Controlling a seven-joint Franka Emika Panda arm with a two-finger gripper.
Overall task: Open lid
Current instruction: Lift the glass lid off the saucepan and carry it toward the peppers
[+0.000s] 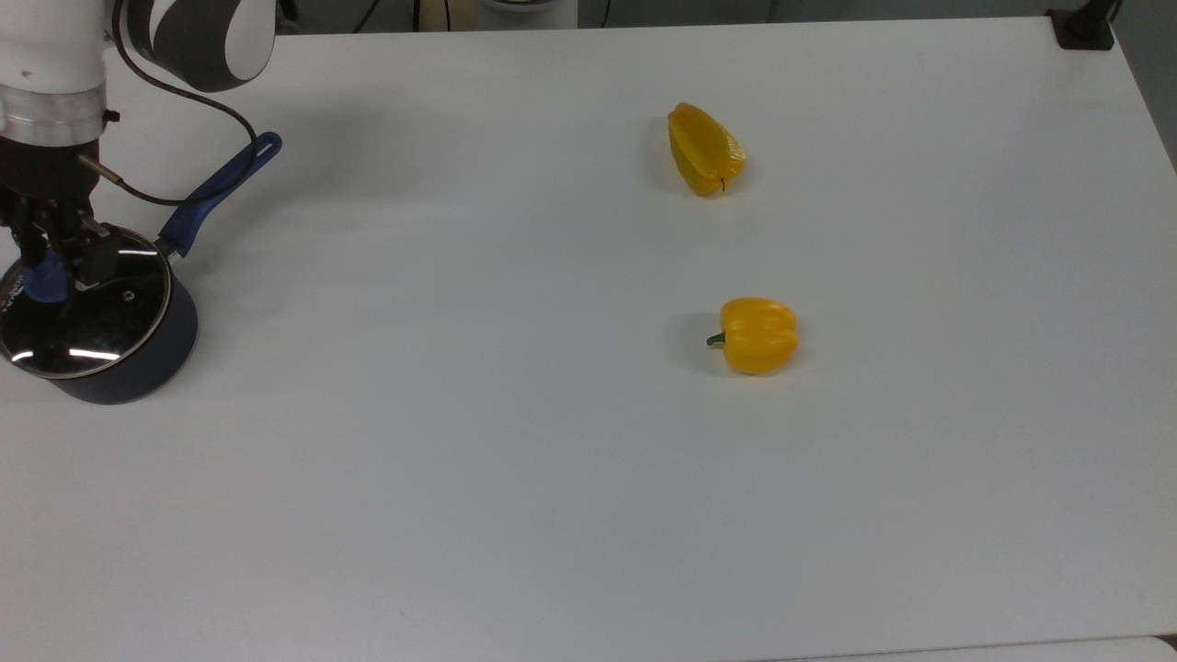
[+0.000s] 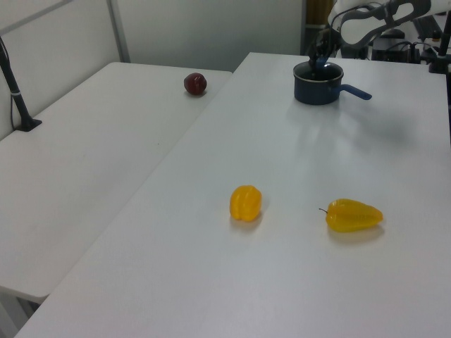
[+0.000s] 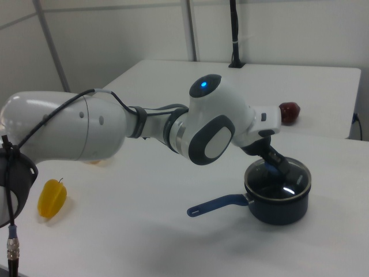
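The gripper (image 1: pixel 51 267) is down on top of the lid (image 1: pixel 85 308), and its two black fingers (image 1: pixel 99 255) are closed on the blue knob (image 1: pixel 44 280) in the middle of the lid. The lid is round and made of clear glass with a thin metal rim, and bright lines of light shine on it. It is over the dark blue saucepan (image 1: pixel 129 368), and in the top view it looks a little tipped and pushed to the top view's left, so more of the pan's side shows on the top view's right. The pan is by the desk's (image 1: pixel 552 441) edge at the top view's left. Its long blue handle (image 1: pixel 221 188) points toward the desk's far edge and a bit to the top view's right. A black cable (image 1: pixel 184 101) loops from the white arm (image 1: pixel 55 55) over the handle. In the right view the big white arm (image 3: pixel 132 124) reaches across the desk to the pan (image 3: pixel 279 202), and the blue knob (image 3: pixel 275 165) shows at the tip of the gripper (image 3: pixel 275 163). Two yellow peppers lie well apart from the pan, out on the open middle of the desk. The long pepper (image 1: pixel 703 149) is nearer the far edge, and the round pepper (image 1: pixel 757 335) with a green stem is closer to the near edge. In the left view a dark red fruit (image 2: pixel 195 84) sits on the other white table (image 2: pixel 70 176) next to the desk.
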